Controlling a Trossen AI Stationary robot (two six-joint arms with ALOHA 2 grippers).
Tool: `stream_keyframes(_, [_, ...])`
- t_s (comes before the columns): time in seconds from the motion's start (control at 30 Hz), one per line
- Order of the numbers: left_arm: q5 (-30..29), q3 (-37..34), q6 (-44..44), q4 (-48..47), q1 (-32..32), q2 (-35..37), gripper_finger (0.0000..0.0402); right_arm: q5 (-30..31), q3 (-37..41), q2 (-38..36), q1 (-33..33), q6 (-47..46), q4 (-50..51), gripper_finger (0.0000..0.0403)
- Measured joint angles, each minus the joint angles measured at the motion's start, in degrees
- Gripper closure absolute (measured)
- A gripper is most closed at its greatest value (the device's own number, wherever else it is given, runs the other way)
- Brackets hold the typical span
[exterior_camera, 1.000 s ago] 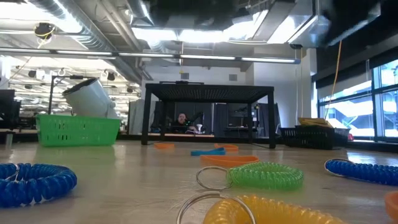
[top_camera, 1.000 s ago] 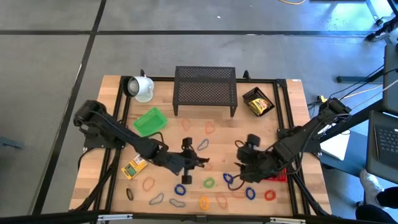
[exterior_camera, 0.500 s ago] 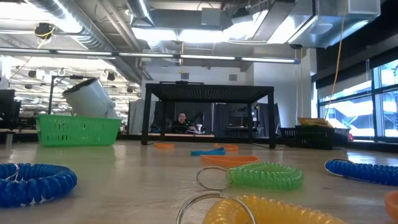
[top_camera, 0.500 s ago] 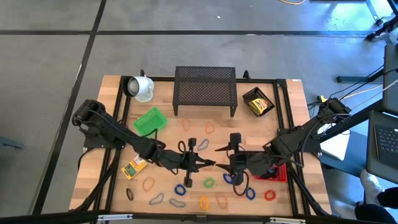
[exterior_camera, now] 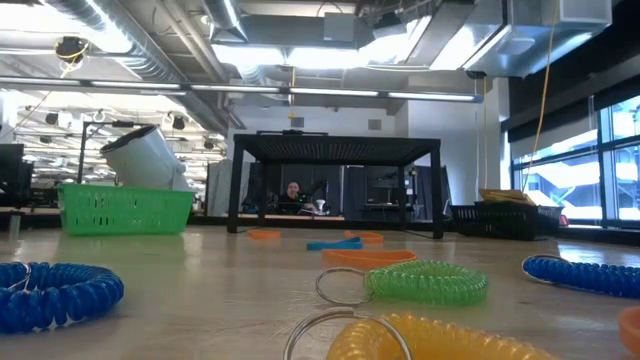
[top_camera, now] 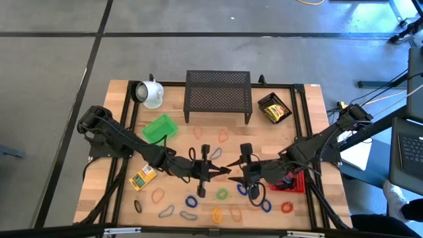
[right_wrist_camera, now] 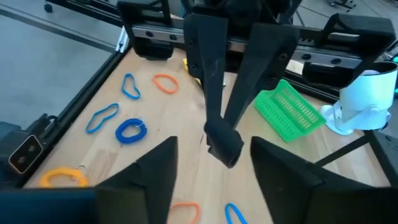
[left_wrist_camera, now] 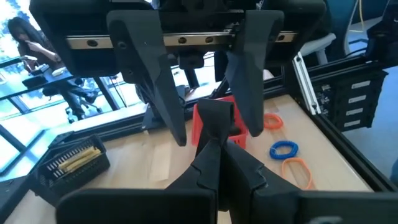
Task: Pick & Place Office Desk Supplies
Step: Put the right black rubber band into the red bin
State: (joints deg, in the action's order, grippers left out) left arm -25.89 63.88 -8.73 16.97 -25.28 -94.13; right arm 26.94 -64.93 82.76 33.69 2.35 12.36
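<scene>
Over the middle of the table my left gripper [top_camera: 225, 173] is shut on a small black thing [right_wrist_camera: 224, 146]; what it is I cannot tell. My right gripper [top_camera: 232, 162] faces it from the table's right. It is open, with one finger on each side of the black thing [left_wrist_camera: 214, 117] and a gap showing on both sides. Several coiled loops lie flat on the near part of the table: blue [top_camera: 191, 200], green [top_camera: 222, 194], orange [top_camera: 157, 195]. A flat yellow box [top_camera: 142, 177] lies beside the left arm. The low view shows no gripper. My left gripper pinches the small black thing's near end [right_wrist_camera: 219, 134] between its two fingertips [right_wrist_camera: 214, 99]. The fingers come almost level from the table's left. The thing sticks out past the tips toward my right gripper, lifted clear of the table.
A black mesh shelf [top_camera: 219, 96] stands at the far middle, with a white mug [top_camera: 151, 94] on its side and a green basket [top_camera: 159, 128] to its left. A black tray with yellow boxes [top_camera: 274, 108] sits far right. A red basket [top_camera: 294, 184] lies under the right arm.
My right gripper has moved toward the table's left, up to my left gripper, rolling and tipping up toward level. My left gripper has rolled and tipped up a little, its tips shifting toward the right gripper and keeping hold of the black thing.
</scene>
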Motion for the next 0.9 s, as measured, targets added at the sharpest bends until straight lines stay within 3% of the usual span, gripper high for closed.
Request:
stream_keyframes(0.27, [0.04,0.0,0.42,0.0,0.0,0.0,0.0397,-0.05,0.0,0.02,0.0,-0.02,-1.97,0.0317])
stream_keyframes(0.47, [0.5,0.0,0.52,-0.01,-0.07,0.0,0.0393,-3.52,0.01,0.02,-0.07,0.23,-2.56,0.039])
stream_keyframes(0.67, [0.26,0.0,-0.26,2.12,-0.63,-0.04,0.0367,-3.89,-0.02,-0.18,0.0,-1.21,-2.08,0.0392])
stream_keyframes(0.9, [-1.9,0.04,-0.72,2.85,-1.32,0.0,0.0295,-5.27,0.04,-3.58,-0.79,-10.12,9.43,0.0397])
